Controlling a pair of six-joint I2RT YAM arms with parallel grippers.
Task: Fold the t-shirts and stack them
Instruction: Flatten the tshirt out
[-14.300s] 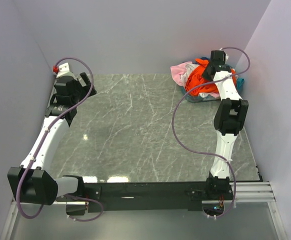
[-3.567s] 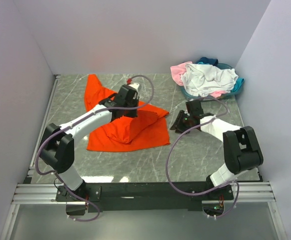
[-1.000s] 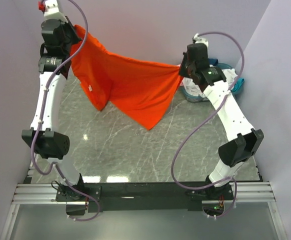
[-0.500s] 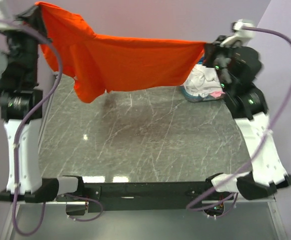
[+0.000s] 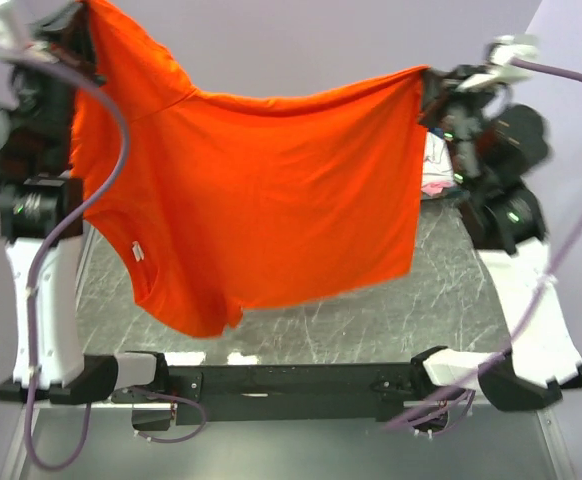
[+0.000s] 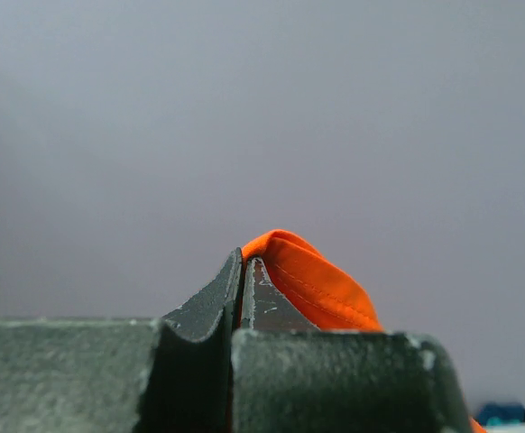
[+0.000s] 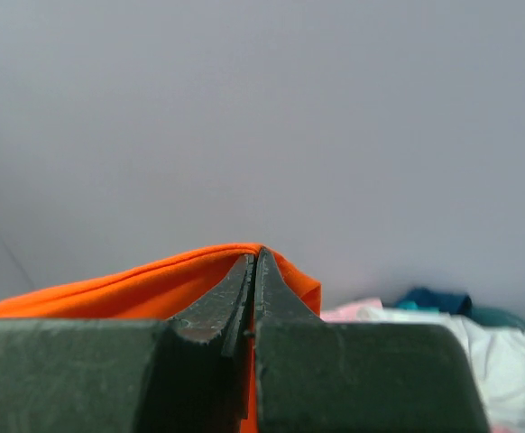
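The bright orange t-shirt (image 5: 261, 190) hangs spread in the air above the table, stretched between both arms. My left gripper (image 5: 79, 12) is shut on its upper left corner, high at the top left; orange fabric (image 6: 317, 280) bulges past the pinched jaws of my left gripper (image 6: 244, 262). My right gripper (image 5: 427, 76) is shut on the upper right corner; in the right wrist view, orange cloth (image 7: 127, 289) wraps the closed tips of my right gripper (image 7: 254, 257). The other t-shirts, white (image 7: 506, 352), pale pink (image 7: 357, 311) and teal (image 7: 434, 299), lie heaped behind the right gripper.
The dark marble table (image 5: 411, 310) lies under the hanging shirt, whose lower hem dangles near the front edge. Grey walls close in the back and both sides. The arm bases sit on the black rail (image 5: 291, 380) at the front.
Both arms have drawn the orange shirt up and toward the front. It was bunched along a line and now hangs open as a wide sheet. The grips are unchanged.
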